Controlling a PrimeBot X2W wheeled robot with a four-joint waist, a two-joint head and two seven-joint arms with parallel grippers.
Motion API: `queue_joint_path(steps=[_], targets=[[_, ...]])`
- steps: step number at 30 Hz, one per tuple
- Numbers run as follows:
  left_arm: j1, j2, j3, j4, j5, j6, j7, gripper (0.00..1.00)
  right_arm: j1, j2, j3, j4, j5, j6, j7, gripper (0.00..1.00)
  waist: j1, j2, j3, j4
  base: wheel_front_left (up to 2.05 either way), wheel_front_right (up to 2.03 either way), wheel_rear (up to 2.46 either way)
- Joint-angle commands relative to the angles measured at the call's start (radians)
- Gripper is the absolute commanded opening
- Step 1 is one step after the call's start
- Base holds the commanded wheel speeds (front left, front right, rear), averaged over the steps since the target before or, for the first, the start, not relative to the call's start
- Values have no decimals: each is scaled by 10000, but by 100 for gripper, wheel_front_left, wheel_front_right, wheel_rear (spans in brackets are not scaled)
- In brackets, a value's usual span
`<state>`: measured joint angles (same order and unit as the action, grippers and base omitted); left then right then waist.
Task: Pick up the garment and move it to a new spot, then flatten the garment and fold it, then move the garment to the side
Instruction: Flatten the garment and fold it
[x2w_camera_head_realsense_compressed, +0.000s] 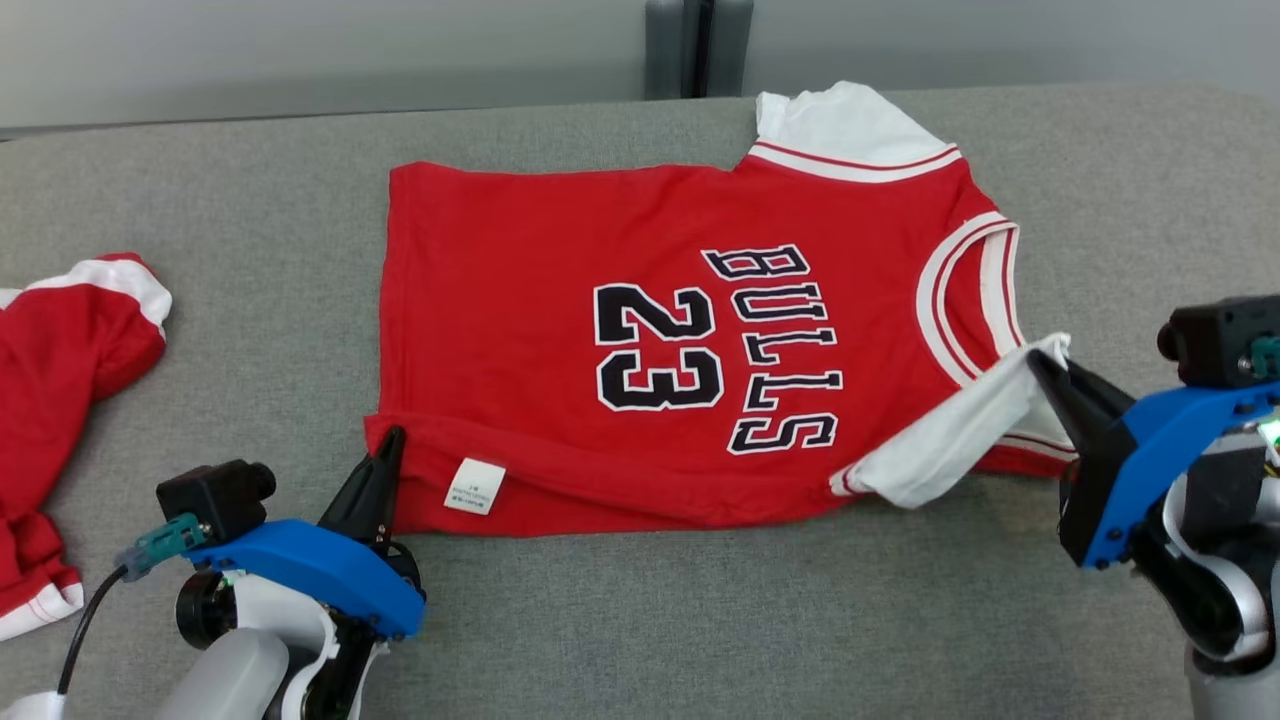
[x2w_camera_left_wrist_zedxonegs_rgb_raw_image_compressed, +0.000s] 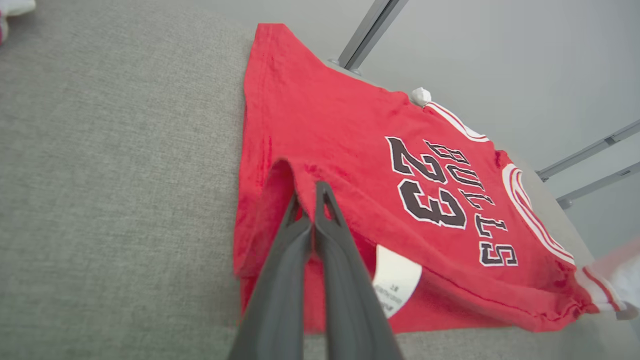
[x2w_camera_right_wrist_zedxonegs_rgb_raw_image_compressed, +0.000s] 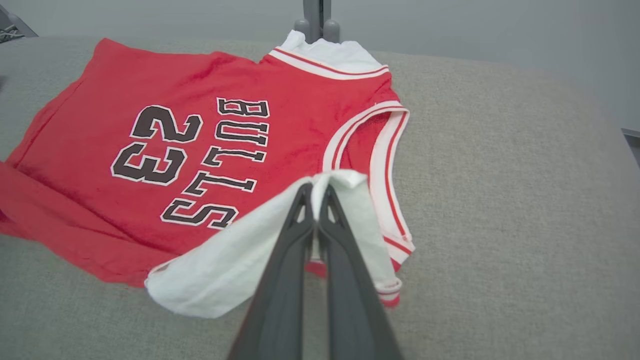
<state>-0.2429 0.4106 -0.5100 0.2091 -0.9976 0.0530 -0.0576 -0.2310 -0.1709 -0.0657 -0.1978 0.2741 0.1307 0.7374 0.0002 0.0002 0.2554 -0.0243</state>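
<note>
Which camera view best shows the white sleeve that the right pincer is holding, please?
The right wrist view: the white sleeve lies close and large, the right pincer shut on its upper fold. The head view shows the sleeve smaller; the left wrist view catches a blurred bit at its right edge.

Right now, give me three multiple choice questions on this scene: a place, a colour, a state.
1. Where do the left fingers grip the jersey? A) collar B) hem corner beside the white label C) far sleeve
2. What colour is the sleeve in the right fingers? A) white B) red C) black
3. How do the right fingers stand? A) wide open B) shut on the sleeve C) clear of the cloth
Answers: B, their tips pinch the hem by the label; A, that cloth is white; B, they close together on it.
</note>
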Motion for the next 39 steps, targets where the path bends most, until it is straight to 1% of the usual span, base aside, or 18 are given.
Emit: queue_joint_path(steps=[1, 6, 13, 18, 26, 30, 31, 32, 35, 39], targets=[[-299, -55, -34, 120, 69, -28, 35, 0, -359, -102, 54, 214, -54, 1, -193, 0, -2, -2, 256, 147, 0, 0, 0], [-1005, -164, -92, 683, 297, -29, 48, 0, -1485, -114, 18, 1200, -325, 1, -1106, 0, -2, -2, 788, 195, 0, 0, 0], [-1560, -303, -189, 1298, 573, -148, -194, 0, -2324, -106, 81, 2392, -626, 1, -1872, 0, -2, -2, 1154, 304, 0, 0, 0], [-1736, -441, -136, 1549, 633, -70, -439, 0, -2551, -65, 117, 2799, -702, 1, -2154, 0, -2, -2, 1210, 345, 0, 0, 0], [-1836, -549, -219, 1857, 688, -158, -631, 0, -2882, -120, 150, 3205, -781, 1, -2776, 0, -2, -2, 1086, 390, 0, 0, 0], [-1928, -663, -340, 2065, 760, -233, -705, 0, -2921, 29, 18, 3522, -833, 1, -3016, 0, -2, -2, 921, 449, 0, 0, 0], [-1958, -653, -367, 2107, 846, -222, -782, 23, -2933, 111, -4, 3615, -811, 3, -3048, 76, -2, -2, 887, 455, 0, 0, 0], [-1963, -660, -382, 2155, 874, -215, -849, 100, -2917, 188, 9, 3719, -774, 3, -3036, 100, -2, -2, 843, 461, 0, 0, 0], [-1930, -703, -475, 2342, 1008, -184, -950, 100, -3037, 240, -13, 3812, -742, 1, -3480, 100, -2, -2, 681, 457, 0, 0, 0], [-1788, -650, -574, 2540, 1187, -16, -1073, 100, -2975, 356, -98, 3946, -666, 3, -3945, 100, -2, -2, 410, 428, 0, 0, 0]])
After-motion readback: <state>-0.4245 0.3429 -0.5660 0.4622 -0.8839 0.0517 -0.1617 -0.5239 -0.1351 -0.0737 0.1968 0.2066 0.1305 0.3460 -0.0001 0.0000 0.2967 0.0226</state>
